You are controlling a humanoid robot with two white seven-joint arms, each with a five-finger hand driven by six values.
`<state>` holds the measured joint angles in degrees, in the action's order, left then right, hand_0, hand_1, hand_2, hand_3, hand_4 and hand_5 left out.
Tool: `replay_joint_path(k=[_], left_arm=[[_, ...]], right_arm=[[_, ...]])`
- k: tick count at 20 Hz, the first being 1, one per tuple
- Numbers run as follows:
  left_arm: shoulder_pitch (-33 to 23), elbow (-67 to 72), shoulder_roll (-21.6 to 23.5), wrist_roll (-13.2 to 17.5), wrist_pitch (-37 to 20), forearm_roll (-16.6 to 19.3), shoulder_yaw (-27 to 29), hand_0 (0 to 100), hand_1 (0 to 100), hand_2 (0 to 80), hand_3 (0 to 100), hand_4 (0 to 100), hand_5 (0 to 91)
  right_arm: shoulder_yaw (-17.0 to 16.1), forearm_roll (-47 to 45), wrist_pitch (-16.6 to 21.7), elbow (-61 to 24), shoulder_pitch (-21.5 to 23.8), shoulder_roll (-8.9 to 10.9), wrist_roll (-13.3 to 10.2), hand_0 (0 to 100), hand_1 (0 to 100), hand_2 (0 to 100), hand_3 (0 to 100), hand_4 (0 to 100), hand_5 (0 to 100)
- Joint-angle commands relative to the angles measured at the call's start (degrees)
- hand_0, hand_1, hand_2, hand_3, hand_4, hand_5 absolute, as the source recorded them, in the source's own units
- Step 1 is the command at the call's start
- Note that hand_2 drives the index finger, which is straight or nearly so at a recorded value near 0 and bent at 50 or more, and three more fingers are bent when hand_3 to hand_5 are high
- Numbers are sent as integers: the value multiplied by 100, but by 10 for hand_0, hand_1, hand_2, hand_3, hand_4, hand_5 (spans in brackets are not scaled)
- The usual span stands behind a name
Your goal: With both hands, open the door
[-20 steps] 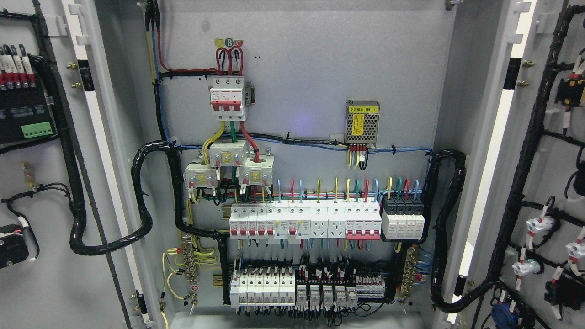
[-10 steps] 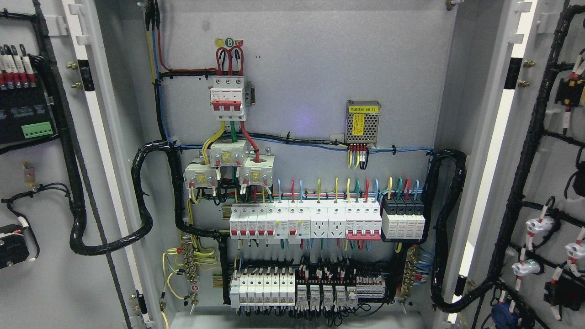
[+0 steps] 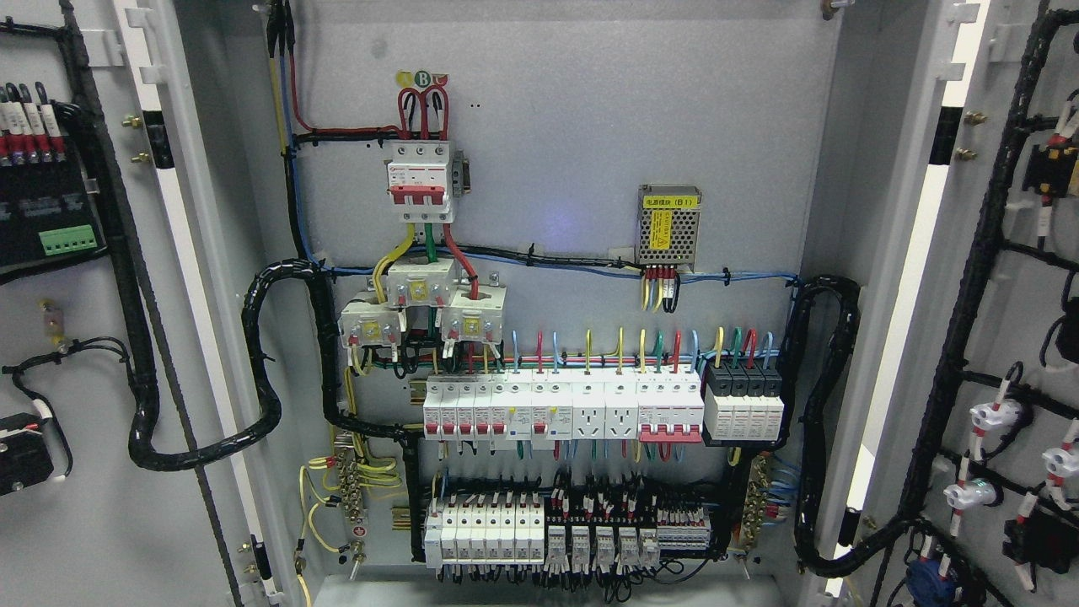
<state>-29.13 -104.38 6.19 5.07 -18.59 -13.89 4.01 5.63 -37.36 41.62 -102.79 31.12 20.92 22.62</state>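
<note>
With both doors (image 3: 93,337) swung wide and no robot hand seen, hand state cannot be told; exposed wiring (image 3: 261,371) could be snagged.

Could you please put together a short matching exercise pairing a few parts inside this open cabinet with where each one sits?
Things:
1. red-handled breaker
2. perforated metal power supply
3. green terminal block
4. black four-pole module

Places:
A. on the inside of the left door
B. upper right of the back panel
C. right end of the middle breaker row
D. upper left of the back panel, under three looped wires

Pairs: 1-D, 2-B, 3-A, 4-C
</note>
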Motion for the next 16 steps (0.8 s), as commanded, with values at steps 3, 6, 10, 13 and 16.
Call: replay_joint_path(k=[3,6,10,13,16], left_arm=[[-1577,14,198,230,882,133,-770,120,389,0,0,0,0],[-1947,303,181,451,1269,237,-709,120,389,0,0,0,0],[-2176,1172,198,451,1551,484,-515,120,389,0,0,0,0],[-2141,2164,216,451,1560,581,-506,120,389,0,0,0,0],[-1800,3429,233,477,1526,589,-515,120,389,0,0,0,0]], right_arm=[[1493,168,4,1445,542,-105,-21,120,389,0,0,0,0],[1695,168,4,1752,955,-105,-21,120,389,0,0,0,0],[1906,168,13,2787,1168,-201,-21,120,389,0,0,0,0],[1898,186,13,3710,1168,-465,-21,120,389,0,0,0,0],[1845,413,13,4685,1124,-799,-21,120,389,0,0,0,0]])
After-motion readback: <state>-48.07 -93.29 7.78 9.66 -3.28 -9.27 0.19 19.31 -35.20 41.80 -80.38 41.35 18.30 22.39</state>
